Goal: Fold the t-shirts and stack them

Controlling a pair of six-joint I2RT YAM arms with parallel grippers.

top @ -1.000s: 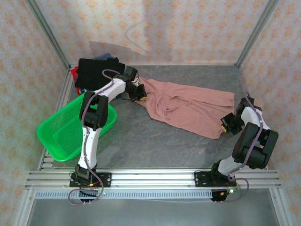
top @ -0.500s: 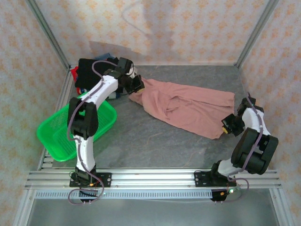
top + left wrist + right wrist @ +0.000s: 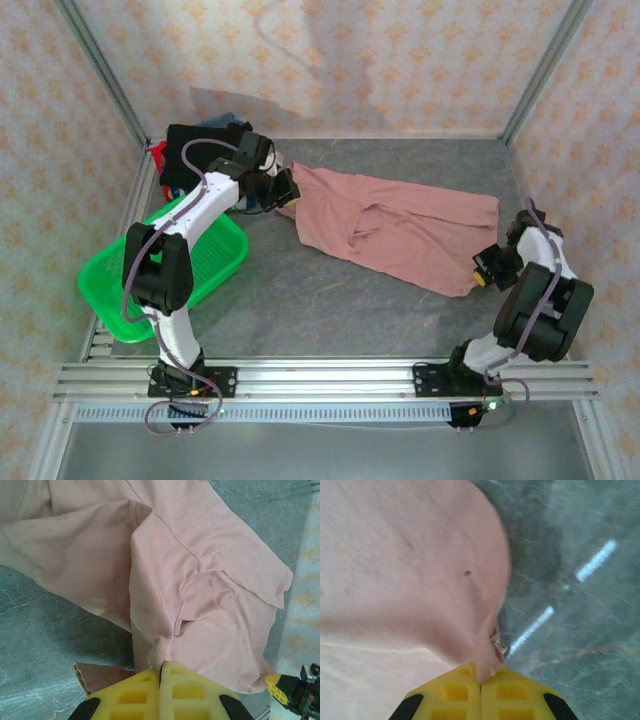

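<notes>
Pink t-shirt (image 3: 400,225) lies on the grey counter (image 3: 330,310). It is spread out from the back left toward the right side. It is wrinkly and bumpy, and it is not folded. One sleeve sticks out at the right end, near the back. A soft fold runs across the middle of the cloth.

Both arms hold the shirt, one at each end. The left fingers (image 3: 167,672) are yellow and squeezed tight together. A bunched-up ridge of pink cloth goes in between them. This is the left end of the shirt, near the back of the counter. The cloth fans out from there and droops down onto the grey top.

The right fingers (image 3: 487,680) are yellow too, and they are pressed shut. They pinch a thin bit of the shirt's edge at its near right corner. The cloth rises up a little to meet them. A tiny dark dot shows on the pink cloth close by.

In the back left corner sits a pile of other shirts. A black shirt (image 3: 195,150) lies on top. A red shirt (image 3: 157,155) peeks out on its left side. A blue shirt (image 3: 225,122) peeks out behind it.

A green basket (image 3: 120,290) sits at the left side, in front of the pile. The left arm reaches over it.
</notes>
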